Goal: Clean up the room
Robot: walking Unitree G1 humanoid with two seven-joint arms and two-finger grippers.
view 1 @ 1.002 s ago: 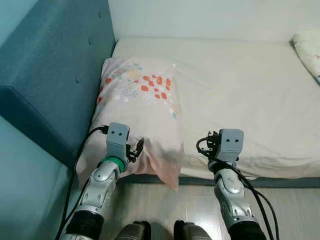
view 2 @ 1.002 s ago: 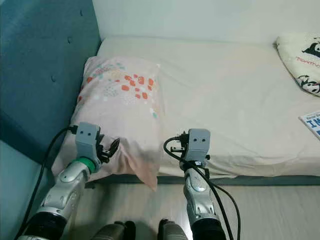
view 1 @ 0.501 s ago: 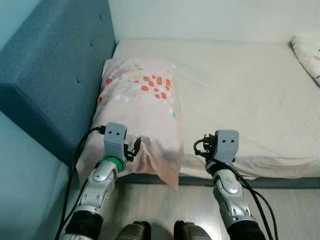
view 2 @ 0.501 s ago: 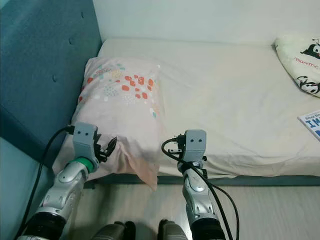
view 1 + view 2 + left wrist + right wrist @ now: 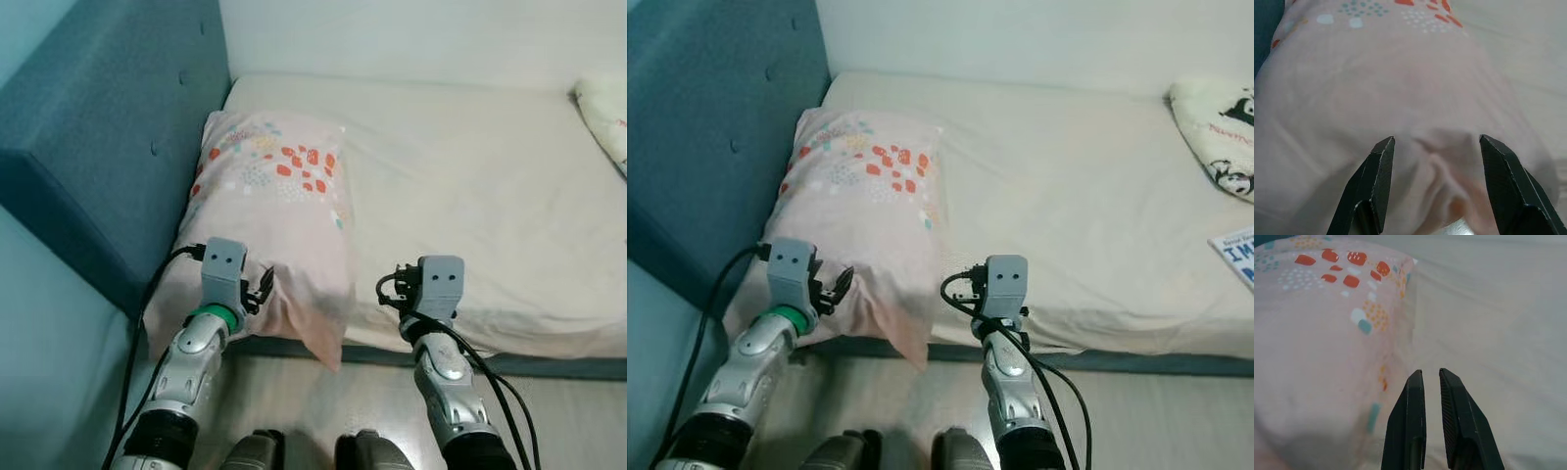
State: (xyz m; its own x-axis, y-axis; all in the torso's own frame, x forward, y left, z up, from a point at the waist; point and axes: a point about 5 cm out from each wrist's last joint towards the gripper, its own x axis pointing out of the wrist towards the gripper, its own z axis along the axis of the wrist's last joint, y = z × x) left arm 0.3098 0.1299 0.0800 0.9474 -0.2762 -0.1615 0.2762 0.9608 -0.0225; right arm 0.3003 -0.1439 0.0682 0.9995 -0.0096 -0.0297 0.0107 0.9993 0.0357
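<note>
Left eye view, near to far: pale wood-look floor [image 5: 323, 401] at the bottom, both silver arms raised to the bed's front edge. Left tool [image 5: 1432, 183] spread wide, fingers [image 5: 1378, 171] framing the near end of the soft pink fabric pillow with orange and teal spots [image 5: 269, 211]; no fabric pinched between them as far as I can see. Right tool [image 5: 1431, 421] narrow, a thin gap between its fingers, nothing held, aimed along the pillow's right side where it meets the cream bedsheet [image 5: 470, 186].

Pillow lies lengthwise at the bed's front left corner, against the blue upholstered headboard [image 5: 108, 127]. Its near corner droops over the front edge toward the floor.

Farther back: white panda-print cushion [image 5: 1220, 132] at the far right edge of the bed, a printed booklet corner [image 5: 1239, 255] near the right edge.

Judgement: both tools empty, no work on the pillow under way.
</note>
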